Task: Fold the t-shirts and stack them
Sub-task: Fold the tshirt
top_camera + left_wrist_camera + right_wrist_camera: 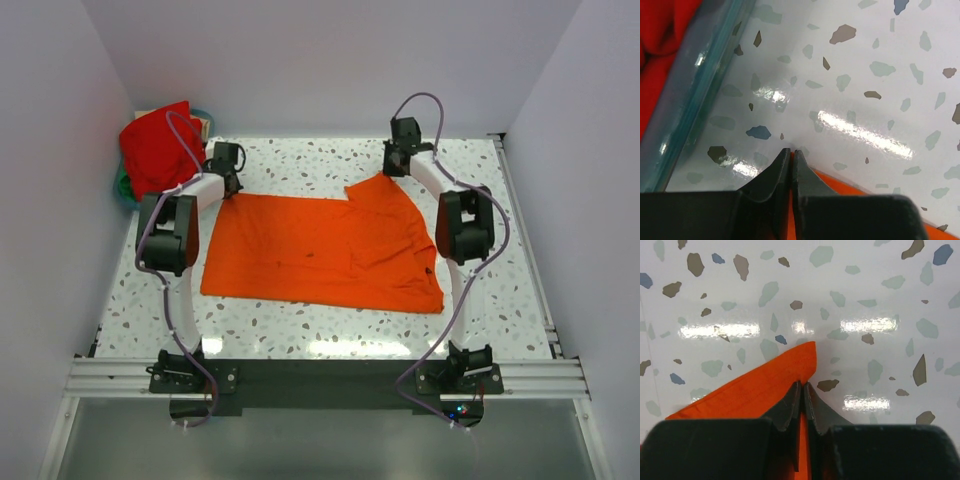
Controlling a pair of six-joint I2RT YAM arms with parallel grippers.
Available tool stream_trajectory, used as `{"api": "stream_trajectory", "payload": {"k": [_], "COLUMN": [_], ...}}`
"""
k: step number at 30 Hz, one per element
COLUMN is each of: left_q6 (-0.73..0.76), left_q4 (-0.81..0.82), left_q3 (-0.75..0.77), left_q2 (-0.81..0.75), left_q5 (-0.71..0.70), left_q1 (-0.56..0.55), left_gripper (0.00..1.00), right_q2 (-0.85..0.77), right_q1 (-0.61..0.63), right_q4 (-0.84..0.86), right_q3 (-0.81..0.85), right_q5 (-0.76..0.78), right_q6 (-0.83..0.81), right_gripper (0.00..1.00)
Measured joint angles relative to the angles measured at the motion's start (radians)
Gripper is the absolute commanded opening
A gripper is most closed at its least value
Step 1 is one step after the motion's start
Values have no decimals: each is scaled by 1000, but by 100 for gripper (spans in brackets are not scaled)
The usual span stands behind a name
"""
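An orange t-shirt [320, 250] lies spread flat across the middle of the speckled table. My left gripper [231, 180] is shut on its far left corner; the left wrist view shows a sliver of orange cloth [860, 187] pinched between the closed fingers [775, 175]. My right gripper [392, 165] is shut on the shirt's far right corner, which pokes out past the fingertips in the right wrist view [790, 370]. A red t-shirt [158, 145] lies bunched in a container at the far left.
A clear teal-edged bin [690, 115] holding the red cloth stands close to the left of the left gripper. White walls enclose the table on three sides. A metal rail [320, 375] runs along the near edge.
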Motion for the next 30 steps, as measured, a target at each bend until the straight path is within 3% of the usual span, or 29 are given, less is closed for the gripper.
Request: {"api": "stream_trajectory", "payload": {"k": [8, 30], "left_q6": [0, -52], "left_q4": [8, 22], "left_q3": [0, -195], "left_q2": [-27, -221], "left_q5": [-6, 13], "left_q1": [0, 14], "left_gripper": [0, 0], "right_q2": [-153, -703], "right_q1": [0, 0], "right_q4": [48, 183], "right_q3": [-119, -738], "right_q5": [3, -6], "right_q6": [3, 91], "right_gripper": [3, 1]}}
